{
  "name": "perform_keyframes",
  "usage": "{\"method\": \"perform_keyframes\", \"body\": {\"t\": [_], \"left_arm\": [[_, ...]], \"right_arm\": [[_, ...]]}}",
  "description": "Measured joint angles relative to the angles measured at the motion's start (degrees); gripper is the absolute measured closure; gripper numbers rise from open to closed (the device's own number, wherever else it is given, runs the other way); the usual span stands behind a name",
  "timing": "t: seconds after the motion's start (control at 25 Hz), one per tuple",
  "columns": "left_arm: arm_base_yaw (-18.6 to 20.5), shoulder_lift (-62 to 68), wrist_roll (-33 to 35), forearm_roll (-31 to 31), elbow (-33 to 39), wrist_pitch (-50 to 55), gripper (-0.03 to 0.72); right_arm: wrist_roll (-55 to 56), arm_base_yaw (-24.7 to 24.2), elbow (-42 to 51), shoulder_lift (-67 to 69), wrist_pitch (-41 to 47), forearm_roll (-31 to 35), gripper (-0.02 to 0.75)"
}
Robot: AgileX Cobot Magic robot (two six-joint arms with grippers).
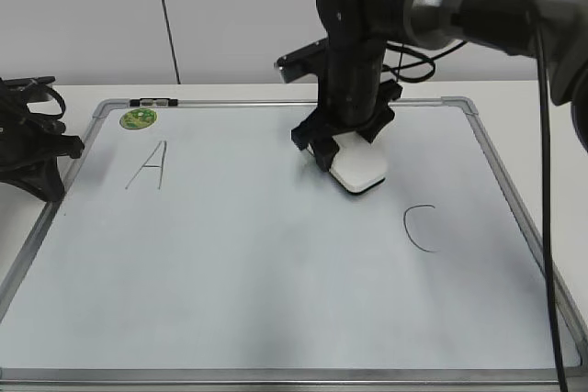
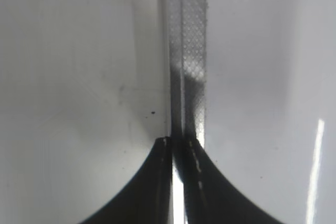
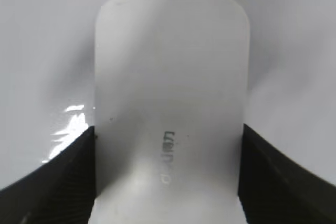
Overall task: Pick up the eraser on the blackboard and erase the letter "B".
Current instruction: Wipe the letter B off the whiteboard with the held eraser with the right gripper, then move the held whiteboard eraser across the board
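Right gripper [image 1: 352, 155] down on the board, jaws pressed against both long sides of the eraser [image 1: 360, 170]; firm hold. Wrist view: white eraser [image 3: 170, 108] fills the gap between the two dark fingers [image 3: 52, 182], grey lettering on its top face, flat against the pale surface. Eraser sits in the upper middle of the blackboard [image 1: 230, 273], between the letter "A" [image 1: 150, 165] on the left and the letter "C" [image 1: 420, 228] lower right, touching neither. No "B" stroke visible on the board; the spot beside and under the eraser reads blank. Green round sticker [image 1: 138, 118] near the upper left corner of the frame. Left gripper [image 1: 32, 140] parked at the board's left edge, well apart from the eraser; its wrist view shows the jaws [image 2: 176, 145] pressed together, nothing between them.
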Motion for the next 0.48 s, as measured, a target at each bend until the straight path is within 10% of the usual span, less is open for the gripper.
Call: {"method": "perform_keyframes", "body": {"t": [0.48], "left_arm": [[0.0,0.0,0.0,0.0,0.0,-0.1,0.664]], "right_arm": [[-0.7,-8.3,4.6,-11.5,4.7,1.8,0.195]]}}
